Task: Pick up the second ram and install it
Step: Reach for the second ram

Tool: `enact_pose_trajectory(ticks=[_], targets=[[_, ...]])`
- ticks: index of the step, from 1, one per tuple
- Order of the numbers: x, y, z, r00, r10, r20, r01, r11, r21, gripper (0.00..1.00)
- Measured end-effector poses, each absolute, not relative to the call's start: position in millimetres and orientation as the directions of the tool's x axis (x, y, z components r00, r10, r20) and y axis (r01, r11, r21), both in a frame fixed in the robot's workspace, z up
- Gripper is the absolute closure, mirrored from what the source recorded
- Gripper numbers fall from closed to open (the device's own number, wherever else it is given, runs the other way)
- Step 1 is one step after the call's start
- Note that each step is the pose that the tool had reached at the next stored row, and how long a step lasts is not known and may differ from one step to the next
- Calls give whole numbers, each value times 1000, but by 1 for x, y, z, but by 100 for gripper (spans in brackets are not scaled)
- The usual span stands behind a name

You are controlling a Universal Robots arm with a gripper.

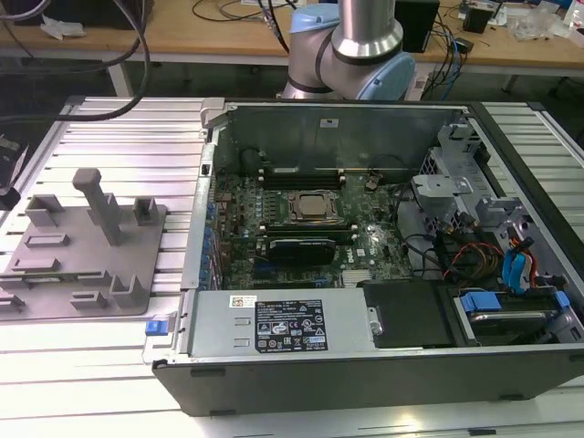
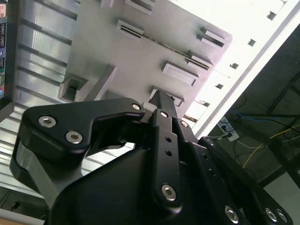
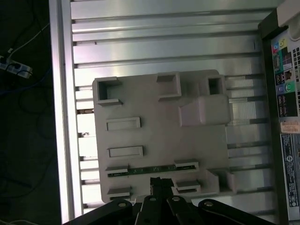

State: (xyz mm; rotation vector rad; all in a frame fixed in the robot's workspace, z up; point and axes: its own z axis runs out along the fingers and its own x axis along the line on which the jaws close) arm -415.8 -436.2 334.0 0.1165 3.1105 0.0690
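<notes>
Closest to us, the tool (image 3: 160,183) hangs over the grey holder tray (image 3: 159,108), clenched with nothing in its grip. Just beyond its tip in the first wrist view we see the second ram (image 3: 152,170), a thin, long, dark-green strip seen edge-on, seated in a slot between the tray's low brackets. The tray rests on the ribbed aluminium table (image 3: 164,47). Farther off, the open computer case (image 1: 365,347) shows its processor socket (image 1: 315,207).
</notes>
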Motion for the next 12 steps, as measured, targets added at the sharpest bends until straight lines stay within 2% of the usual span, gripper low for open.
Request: enact_pose_trajectory(ticks=[12], targets=[[-418,-438,328,-997,75,-26,74,996,45,92]])
